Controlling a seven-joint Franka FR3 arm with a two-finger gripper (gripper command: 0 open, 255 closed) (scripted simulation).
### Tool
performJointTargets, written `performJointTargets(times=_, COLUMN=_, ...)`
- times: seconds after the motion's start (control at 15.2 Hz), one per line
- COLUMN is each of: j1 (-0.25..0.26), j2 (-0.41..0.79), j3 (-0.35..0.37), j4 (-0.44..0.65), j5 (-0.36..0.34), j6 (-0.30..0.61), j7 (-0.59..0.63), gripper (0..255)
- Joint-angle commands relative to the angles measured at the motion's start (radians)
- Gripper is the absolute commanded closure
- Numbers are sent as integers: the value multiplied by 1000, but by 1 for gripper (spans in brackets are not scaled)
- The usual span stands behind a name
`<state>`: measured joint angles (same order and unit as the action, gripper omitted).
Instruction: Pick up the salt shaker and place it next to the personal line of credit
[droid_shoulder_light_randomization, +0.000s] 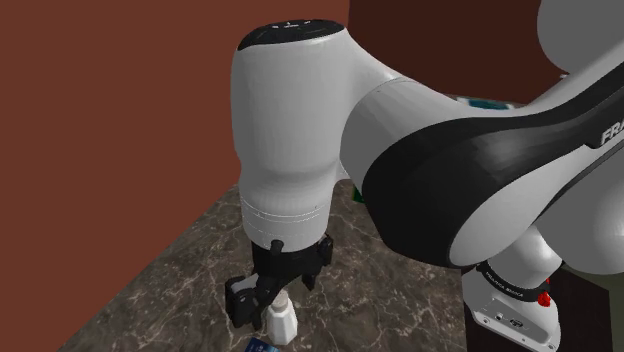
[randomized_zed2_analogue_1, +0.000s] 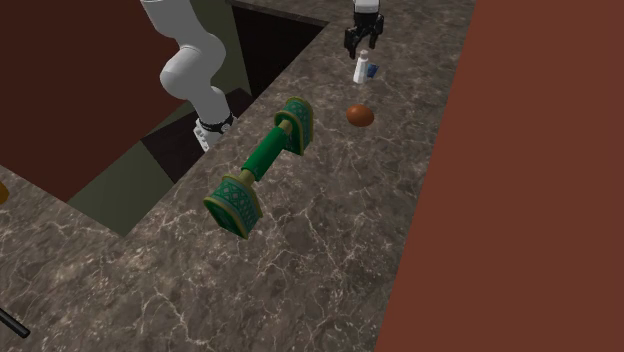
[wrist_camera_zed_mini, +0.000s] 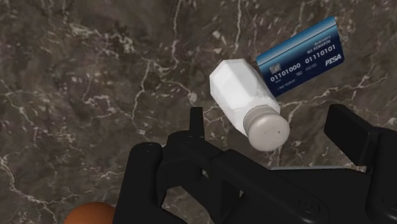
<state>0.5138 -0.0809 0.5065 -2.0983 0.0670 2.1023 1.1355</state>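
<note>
Finds the all-black two-finger gripper (wrist_camera_zed_mini: 267, 119) spread wide, pinching nothing. Straddles the grey perforated cap of the white faceted salt shaker (wrist_camera_zed_mini: 245, 95), with a gap at either finger. Shows that shaker upright on the dark veined marble counter (wrist_camera_zed_mini: 95, 76), base touching or just overlapping a corner of the blue bank card with white digits (wrist_camera_zed_mini: 302, 56); cannot tell which. In the second exterior view, sets the card at the shaker's three o'clock, a brown-orange round ball (randomized_zed2_analogue_1: 360, 115) at its six o'clock, and a green dumbbell-shaped object with gold trim (randomized_zed2_analogue_1: 262, 165) at the ball's eight o'clock.
</note>
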Motion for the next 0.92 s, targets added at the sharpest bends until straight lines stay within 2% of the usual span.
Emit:
performJointTargets(times=0.0, j1=0, j2=0, j3=0, j4=0, j5=0, j6=0, j7=0, gripper=0)
performJointTargets(times=0.07, j1=0, j2=0, j3=0, j4=0, j5=0, j6=0, j7=0, gripper=0)
performJointTargets(times=0.33, j1=-3, j2=-45, j3=-11, j4=85, j5=19, j6=-125, j7=-15, gripper=0)
performJointTargets(times=0.86, j1=-3, j2=-45, j3=-11, j4=85, j5=19, j6=-125, j7=-15, gripper=0)
